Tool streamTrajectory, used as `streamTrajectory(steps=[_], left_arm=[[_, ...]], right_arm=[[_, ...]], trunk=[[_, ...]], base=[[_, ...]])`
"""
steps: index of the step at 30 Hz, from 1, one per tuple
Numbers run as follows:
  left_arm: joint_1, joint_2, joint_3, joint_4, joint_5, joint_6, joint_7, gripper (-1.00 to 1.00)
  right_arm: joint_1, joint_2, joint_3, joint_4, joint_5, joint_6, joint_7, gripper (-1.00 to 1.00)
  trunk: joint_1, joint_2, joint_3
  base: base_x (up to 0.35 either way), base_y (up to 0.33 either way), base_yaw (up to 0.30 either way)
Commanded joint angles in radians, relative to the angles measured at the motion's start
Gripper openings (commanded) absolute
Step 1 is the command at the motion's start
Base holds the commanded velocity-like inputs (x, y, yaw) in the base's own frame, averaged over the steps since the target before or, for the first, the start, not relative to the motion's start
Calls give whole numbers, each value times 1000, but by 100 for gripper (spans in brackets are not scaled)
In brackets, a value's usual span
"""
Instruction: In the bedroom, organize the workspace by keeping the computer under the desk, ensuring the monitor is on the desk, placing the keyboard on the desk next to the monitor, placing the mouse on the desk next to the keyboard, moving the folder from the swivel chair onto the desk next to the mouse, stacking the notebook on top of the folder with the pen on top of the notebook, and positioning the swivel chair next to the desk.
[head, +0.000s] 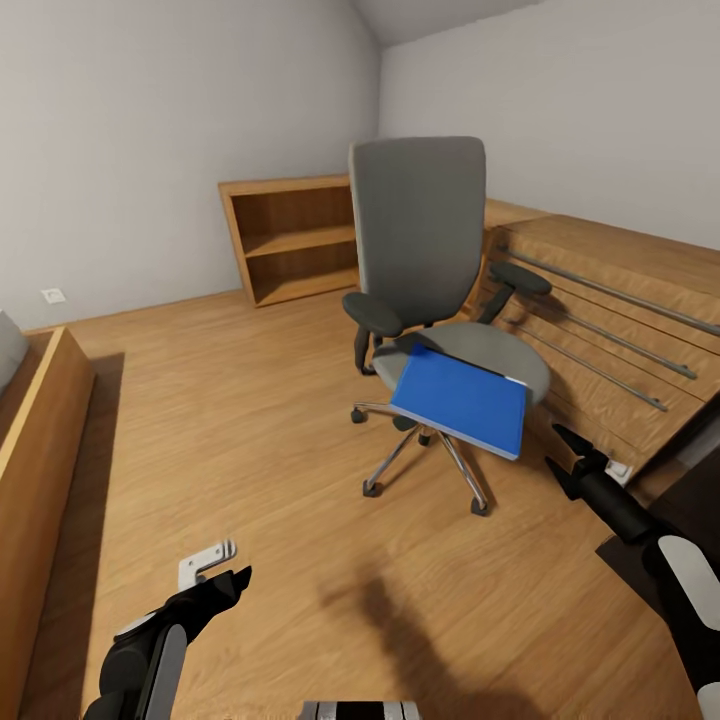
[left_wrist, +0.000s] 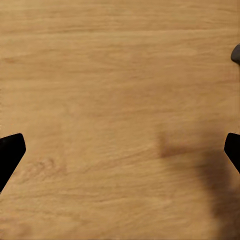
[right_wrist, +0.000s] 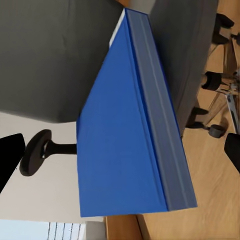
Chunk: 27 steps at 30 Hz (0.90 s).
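The grey swivel chair stands in the middle of the wooden floor. The bright blue folder lies tilted on its seat and overhangs the front edge. My right gripper is open, a little to the right of the folder's near corner and apart from it. In the right wrist view the folder lies straight ahead between the open fingertips, with nothing held. Low at the left, my left gripper hangs open over bare floor.
A light wooden dresser with long silver handles runs along the right wall behind the chair. A low wooden bookshelf stands at the back wall. A wooden bed frame borders the left. Open floor lies in front of the chair.
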Motion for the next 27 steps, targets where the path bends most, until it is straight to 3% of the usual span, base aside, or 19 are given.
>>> streamTrajectory(steps=[1,23,27], left_arm=[[-1,-1,2,-1,10,5,5,100],[-1,-1,1,0,10,5,5,100],[-1,-1,1,0,10,5,5,100]], right_arm=[[-1,0,-2,0,-4,9,3,100],[-1,1,7,0,-3,50,72,100],[-1,1,21,-1,-2,53,93,100]], trunk=[[0,-1,-5],[10,-6,-90],[10,-6,-90]], base=[[0,0,0],[0,0,0],[0,0,0]])
